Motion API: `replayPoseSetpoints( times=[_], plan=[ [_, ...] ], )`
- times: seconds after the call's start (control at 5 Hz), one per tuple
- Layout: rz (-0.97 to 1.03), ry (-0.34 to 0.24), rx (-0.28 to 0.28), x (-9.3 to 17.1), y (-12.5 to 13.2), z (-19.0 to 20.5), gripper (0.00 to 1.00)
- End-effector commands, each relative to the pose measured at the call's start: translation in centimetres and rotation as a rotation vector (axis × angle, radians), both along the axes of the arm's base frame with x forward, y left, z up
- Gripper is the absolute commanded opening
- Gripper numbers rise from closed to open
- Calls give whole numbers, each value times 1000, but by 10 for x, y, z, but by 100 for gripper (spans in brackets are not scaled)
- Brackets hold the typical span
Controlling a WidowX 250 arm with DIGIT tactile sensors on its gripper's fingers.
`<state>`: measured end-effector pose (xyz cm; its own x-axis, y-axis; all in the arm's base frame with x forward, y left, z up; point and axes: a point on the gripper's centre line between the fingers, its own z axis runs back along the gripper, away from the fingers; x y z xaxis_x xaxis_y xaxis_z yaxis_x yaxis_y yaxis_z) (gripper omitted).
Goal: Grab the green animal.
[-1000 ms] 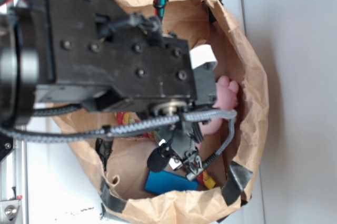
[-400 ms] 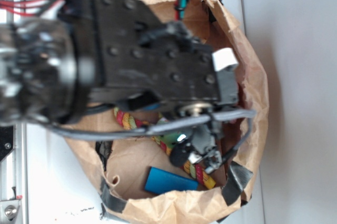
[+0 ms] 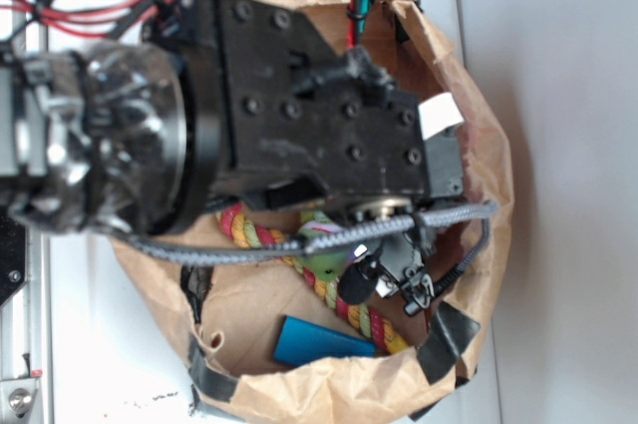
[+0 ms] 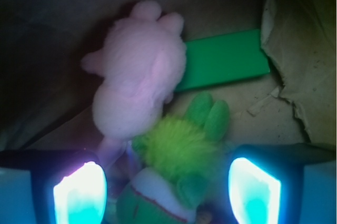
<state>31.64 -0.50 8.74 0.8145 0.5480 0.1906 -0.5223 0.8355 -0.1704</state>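
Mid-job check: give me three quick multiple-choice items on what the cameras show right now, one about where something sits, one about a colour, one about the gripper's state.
1. In the wrist view, where is the green animal relative to the gripper?
A. Between the two fingers
B. Outside the left finger
C. Far behind the pink plush

2. What colour is the flat block lying behind the pink plush?
A. Red
B. Dark green
C. Yellow

3. How does the gripper stand?
A. Shut on the pink plush
B. Shut on nothing
C. Open, fingers either side of the green animal

Answers: 1 A, the lime fuzz sits in the gap between the lit fingers. 2 B, a dark-green rectangle shows beside the pink plush. 3 C, a wide gap shows between the fingers, which do not visibly press the toy.
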Motion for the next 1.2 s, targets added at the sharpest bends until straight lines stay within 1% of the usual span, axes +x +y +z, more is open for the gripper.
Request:
replayPoseSetpoints(
  times=[0.0,0.2,0.4,0.6,0.8,1.0],
  plan=[
    [-40,-20,52,-3,-7,-11,100],
    [-37,-23,69,-8,-9,-18,100],
    [-45,-31,69,-16,-17,-19,100],
    [-41,-2,91,-16,-24,-29,100],
    [-42,4,123,-18,-28,-38,100],
    [-42,11,140,-14,-27,-44,100]
  ],
)
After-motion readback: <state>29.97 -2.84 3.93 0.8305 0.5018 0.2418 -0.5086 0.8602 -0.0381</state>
